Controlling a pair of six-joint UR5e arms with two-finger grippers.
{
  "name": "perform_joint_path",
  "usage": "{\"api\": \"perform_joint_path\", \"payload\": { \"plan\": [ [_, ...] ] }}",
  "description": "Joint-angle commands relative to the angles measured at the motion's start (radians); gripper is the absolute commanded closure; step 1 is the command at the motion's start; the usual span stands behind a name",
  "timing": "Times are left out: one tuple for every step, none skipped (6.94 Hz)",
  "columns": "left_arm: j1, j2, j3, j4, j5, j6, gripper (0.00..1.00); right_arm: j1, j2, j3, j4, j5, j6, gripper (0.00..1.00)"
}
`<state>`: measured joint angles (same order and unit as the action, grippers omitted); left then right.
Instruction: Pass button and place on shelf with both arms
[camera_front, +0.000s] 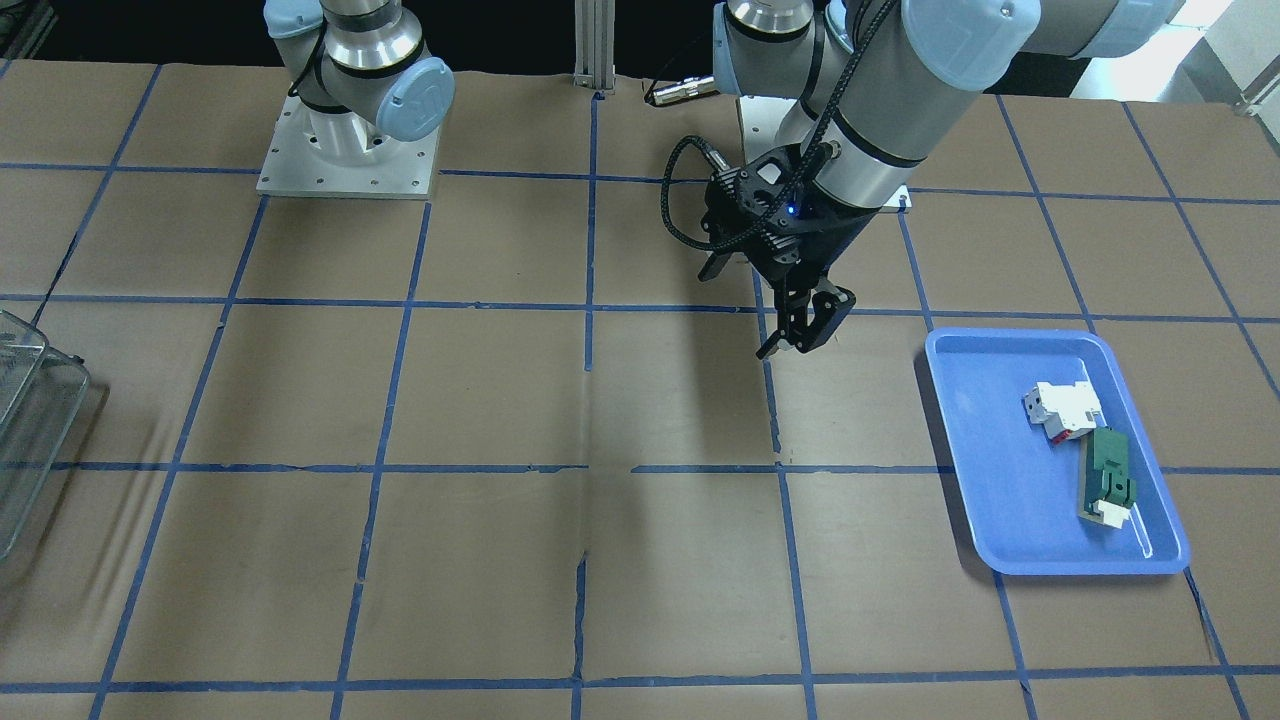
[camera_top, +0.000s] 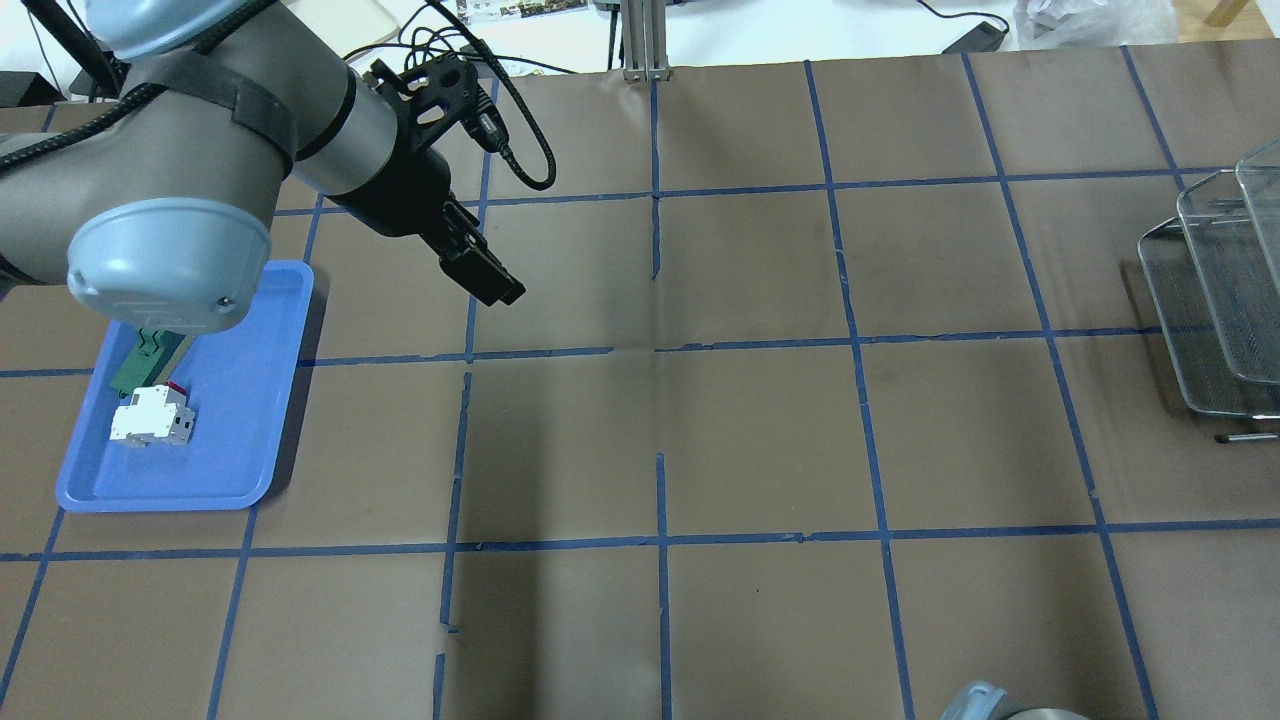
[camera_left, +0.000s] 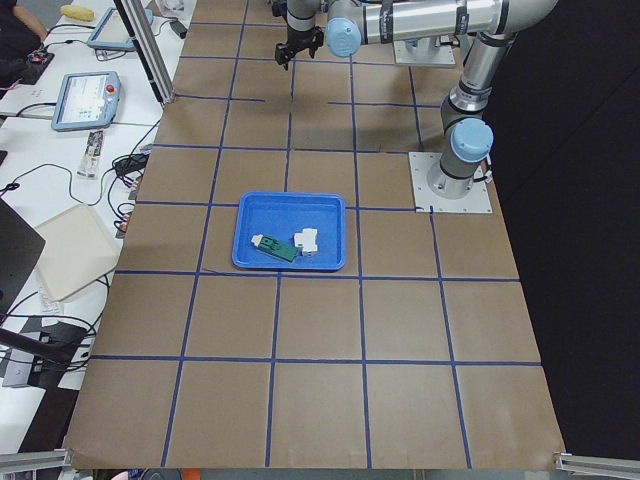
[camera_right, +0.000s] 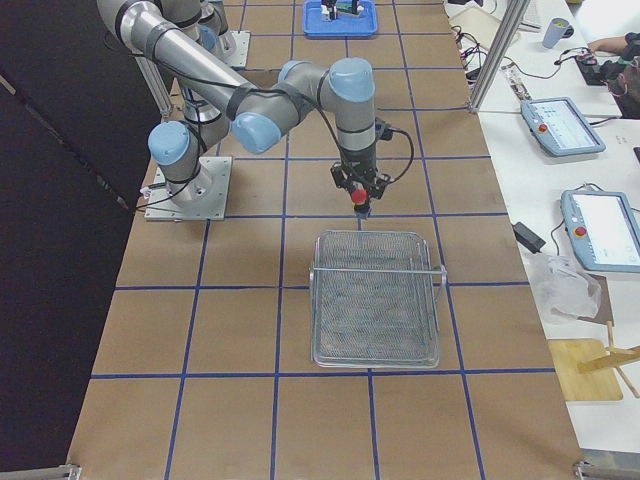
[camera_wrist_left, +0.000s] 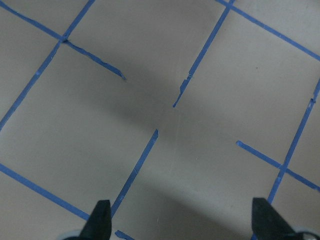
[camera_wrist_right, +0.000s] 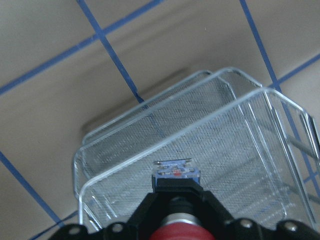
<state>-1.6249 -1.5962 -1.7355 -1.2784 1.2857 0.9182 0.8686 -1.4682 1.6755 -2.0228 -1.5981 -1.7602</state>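
Red-capped button (camera_wrist_right: 175, 234) was held just above the wire-mesh shelf (camera_wrist_right: 210, 125): pass apparently done, placing not yet.

The right gripper (camera_wrist_right: 175, 202) was clamped on the button's black body, its clear block pointing down at the mesh. In the right side view it hung by the shelf's edge nearest the middle of the worktop (camera_front: 500, 400), with nothing touching. The left gripper (camera_front: 805, 335) hovered with its fingers wide apart and nothing between them, over bare paper a little way from the blue tray (camera_front: 1000, 500). Only the white-and-red block (camera_front: 1062, 408) and the green-and-white block (camera_front: 1107, 485) lay in that tray. Pick-up and hand-over therefore looked finished. What remained, by my judgement, was to lower the button onto a tier, let it go and draw the arm clear.
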Motion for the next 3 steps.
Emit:
{"api": "perform_joint_path", "payload": {
  "plan": [
    [0.0,0.034,0.011,-0.042,0.116,-0.138,0.0,-0.043,0.138,-0.095,-0.041,-0.011,-0.087,0.89],
    [0.0,0.05,0.023,-0.083,0.165,-0.235,0.0,-0.043,0.147,-0.099,0.005,-0.028,-0.084,0.86],
    [0.0,0.05,0.059,-0.157,0.203,-0.39,0.0,-0.043,0.147,-0.097,0.007,-0.034,-0.082,0.75]
  ]
}}
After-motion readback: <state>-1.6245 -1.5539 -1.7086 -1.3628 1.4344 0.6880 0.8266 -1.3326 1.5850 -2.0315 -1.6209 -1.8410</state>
